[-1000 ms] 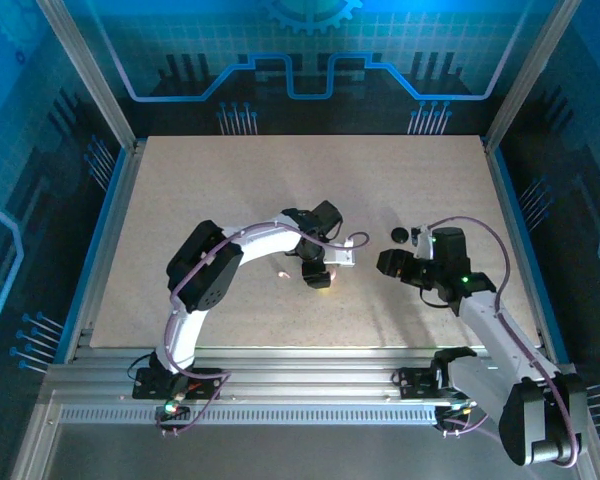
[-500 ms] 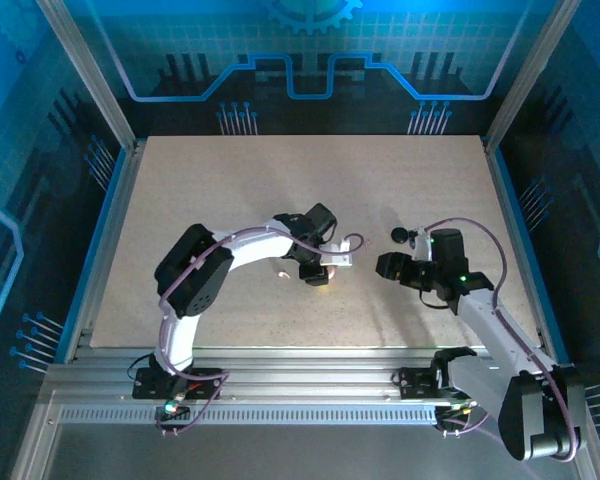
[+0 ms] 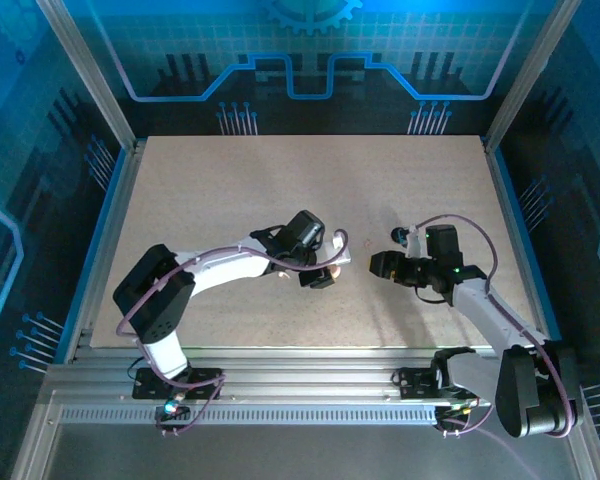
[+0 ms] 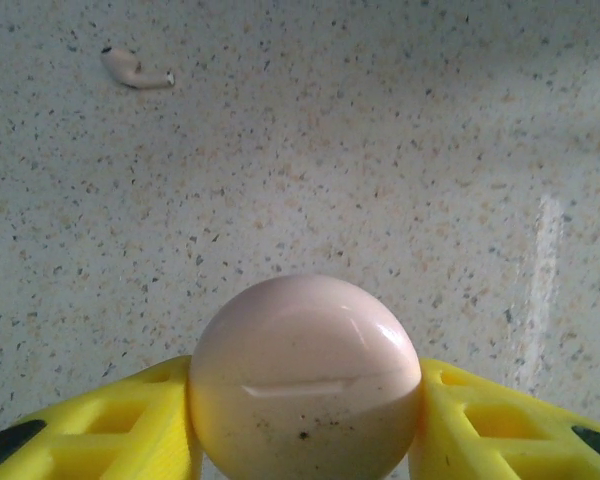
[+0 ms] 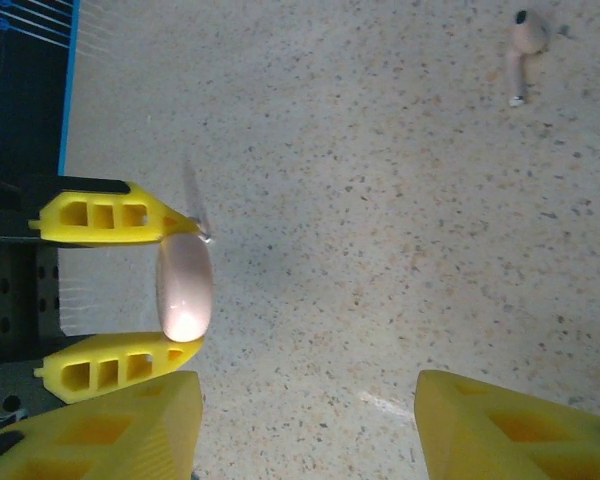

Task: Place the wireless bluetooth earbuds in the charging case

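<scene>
One firm pinch at the left end effector [image 4: 305,405]: grips the pale pink round case [image 4: 305,360] from both sides between yellow fingers [image 4: 100,415], seam line turned to the wrist camera, lifted clear of the speckled surface [image 4: 400,150]. Seen edge-on from the right wrist as a slim oval between those same fingers. Beyond the case in the left wrist view, well apart and lying flat on the surface: the pale whitish earbud [image 4: 135,70], stem pointing right, outside the case. Opposite, at the right end effector [image 5: 305,415]: spread wide and empty, a yellow finger at each bottom corner of its own view, pointed across bare surface toward the gripped case. From above, faces the left end effector near mid-surface, a small gap between the two, both arms bent inward from their bases at the near edge. Just beside the right arm's wrist, a small dark round object [image 3: 399,237], too small to make out further.
</scene>
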`<state>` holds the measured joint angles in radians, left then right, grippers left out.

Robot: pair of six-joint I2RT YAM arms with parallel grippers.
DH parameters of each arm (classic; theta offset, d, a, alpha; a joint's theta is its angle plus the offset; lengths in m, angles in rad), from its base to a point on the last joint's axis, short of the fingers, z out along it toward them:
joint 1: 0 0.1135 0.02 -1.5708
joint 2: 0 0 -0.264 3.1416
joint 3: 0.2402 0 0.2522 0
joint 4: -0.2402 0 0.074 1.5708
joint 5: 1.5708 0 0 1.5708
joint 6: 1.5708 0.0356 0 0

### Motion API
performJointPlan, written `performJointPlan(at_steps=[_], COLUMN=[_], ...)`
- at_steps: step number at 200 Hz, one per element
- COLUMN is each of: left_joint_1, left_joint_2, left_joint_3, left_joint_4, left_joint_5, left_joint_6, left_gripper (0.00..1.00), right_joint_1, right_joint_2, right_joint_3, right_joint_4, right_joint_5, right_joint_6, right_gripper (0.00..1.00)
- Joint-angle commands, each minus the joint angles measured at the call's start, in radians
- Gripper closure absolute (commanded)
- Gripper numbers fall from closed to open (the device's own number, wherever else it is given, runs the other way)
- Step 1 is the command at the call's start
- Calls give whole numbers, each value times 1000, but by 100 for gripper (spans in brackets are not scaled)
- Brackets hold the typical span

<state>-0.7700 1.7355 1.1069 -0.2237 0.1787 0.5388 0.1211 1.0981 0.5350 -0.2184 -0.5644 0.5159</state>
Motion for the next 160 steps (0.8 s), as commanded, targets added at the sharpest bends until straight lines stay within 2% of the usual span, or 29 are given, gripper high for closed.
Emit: performJointPlan(at_steps=[1,73,160], left_joint_1=[-20,-29,-31], left_joint_2=[-51,-140,-227], left_joint_3=[-27,-92,-179], left_joint_4=[95,215,319], left_joint_5=[38,24,-1], left_joint_6=[-76,-126,-157], left_gripper=[53,54,54], right_joint_1=[-19,-29,-22], right_joint_2=[2,1,38], right_joint_3=[28,-3,23], right_joint_4=[31,140,191], right_joint_5=[-60,-149,-224], right_joint_6=[-2,37,70], right_gripper=[41,42,43])
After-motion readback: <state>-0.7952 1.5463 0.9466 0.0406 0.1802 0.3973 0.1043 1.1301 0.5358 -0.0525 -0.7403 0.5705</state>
